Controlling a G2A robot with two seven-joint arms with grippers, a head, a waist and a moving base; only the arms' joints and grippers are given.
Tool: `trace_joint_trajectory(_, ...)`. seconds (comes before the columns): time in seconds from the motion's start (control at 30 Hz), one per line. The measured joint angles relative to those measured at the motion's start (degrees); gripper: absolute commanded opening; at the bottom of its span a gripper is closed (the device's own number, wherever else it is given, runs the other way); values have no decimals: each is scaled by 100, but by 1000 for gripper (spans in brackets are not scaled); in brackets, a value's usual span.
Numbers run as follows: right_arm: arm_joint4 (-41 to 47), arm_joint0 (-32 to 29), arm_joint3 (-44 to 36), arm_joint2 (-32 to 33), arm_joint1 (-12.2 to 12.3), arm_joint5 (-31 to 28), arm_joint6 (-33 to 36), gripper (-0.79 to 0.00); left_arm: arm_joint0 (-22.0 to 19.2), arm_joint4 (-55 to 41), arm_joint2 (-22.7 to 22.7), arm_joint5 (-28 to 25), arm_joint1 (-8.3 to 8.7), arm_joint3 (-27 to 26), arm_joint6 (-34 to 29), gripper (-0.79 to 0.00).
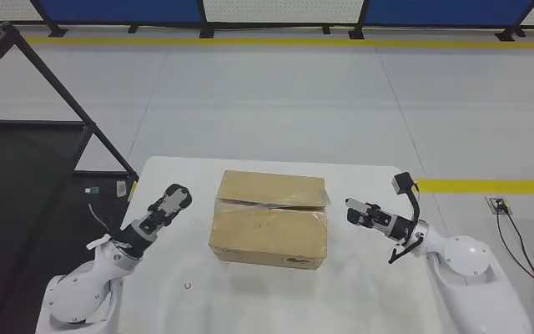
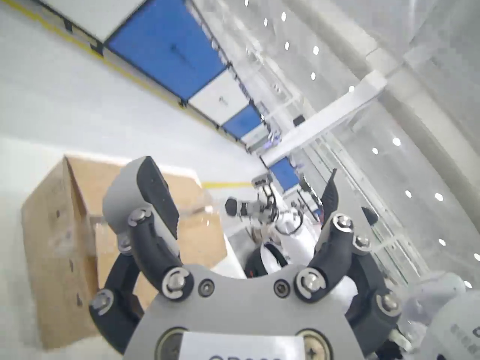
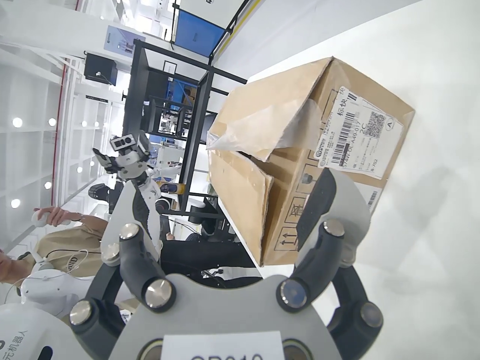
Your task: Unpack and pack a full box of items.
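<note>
Both grippers are held with jaws spread and nothing between them; the left gripper (image 1: 171, 203) is set off one end of the box (image 1: 271, 221), the right gripper (image 1: 360, 213) off the other, each apart from it; the box is placed mid-way across the table (image 1: 350, 284), flaps nearly shut, torn tape (image 3: 258, 121) lifted at the seam; bare tabletop is left along its near edge.

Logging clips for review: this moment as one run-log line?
box: on table, flaps down, tape loose | left gripper: open, beside box, not touching | right gripper: open, opposite side, not touching
</note>
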Motion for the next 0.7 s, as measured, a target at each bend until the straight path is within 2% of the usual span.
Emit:
trace_joint_trajectory(0.07,7,-1,0,1,0,-2,3,0,1,32,-4,-6,0,-7,-205,0)
trace_joint_trajectory(0.2,77,21,-59,-111,-29,181,-220,0,16,71,62,22,4,-35,161,0)
trace_joint_trajectory(0.3,299,188,16,-251,-68,328,-332,0,-233,-40,355,234,11,46,6,0)
trace_joint_trajectory(0.4,427,314,166,-344,-89,286,-329,0,-734,-183,675,518,17,370,-175,0)
trace_joint_trajectory(0.53,507,309,375,-331,-82,101,-253,0,-1627,-100,1166,917,27,1196,-615,0)
trace_joint_trajectory(0.7,677,90,508,-135,-37,-152,-148,0,-2574,-86,1852,985,-31,2279,-974,0)
